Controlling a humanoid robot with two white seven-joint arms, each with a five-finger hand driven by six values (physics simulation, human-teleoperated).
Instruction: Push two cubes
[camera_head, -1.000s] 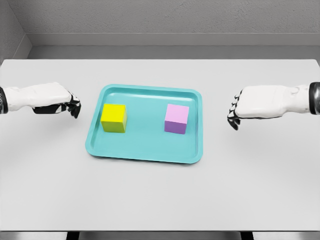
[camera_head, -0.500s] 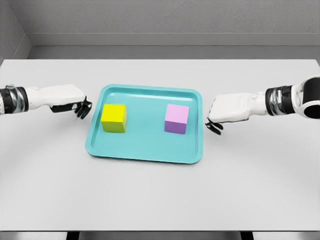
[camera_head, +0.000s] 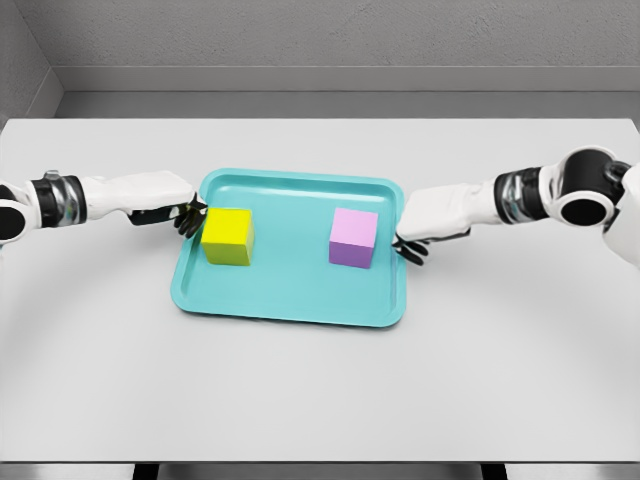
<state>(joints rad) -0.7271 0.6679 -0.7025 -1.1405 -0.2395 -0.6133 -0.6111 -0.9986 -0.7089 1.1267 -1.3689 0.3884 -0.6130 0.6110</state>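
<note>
Progress: neither cube appears displaced, judging by how squarely each sits in its half of the tray; both pushes look undone. Both hands are at the tray's side rims, so the approach seems nearly complete and contact is what is left.

Table (camera_head: 320, 390): one, white, carrying everything.

Tray (camera_head: 290, 305): one, teal, shallow, rounded corners, lying at the middle of the table, nearer the far edge than the near one.

Yellow cube (camera_head: 228, 236): one, upright and flat on the tray floor near the tray's left rim, toward the far-left corner.

Purple cube (camera_head: 353, 238): one, upright on the tray floor in the right half, a little in from the right rim, well apart from the yellow cube.

Left hand (camera_head: 165, 200): one, reaching in from the table's left edge, holding nothing. Its dark fingertips (camera_head: 192, 218) are bent downward at the tray's left rim, just beside the yellow cube; whether they touch it cannot be told.

Right hand (camera_head: 432, 215): one, reaching in from the table's right edge, holding nothing, fingers curled under at the tray's right rim. A gap of tray floor separates it from the purple cube.

Count: two cubes, two hands, one tray, one table.
</note>
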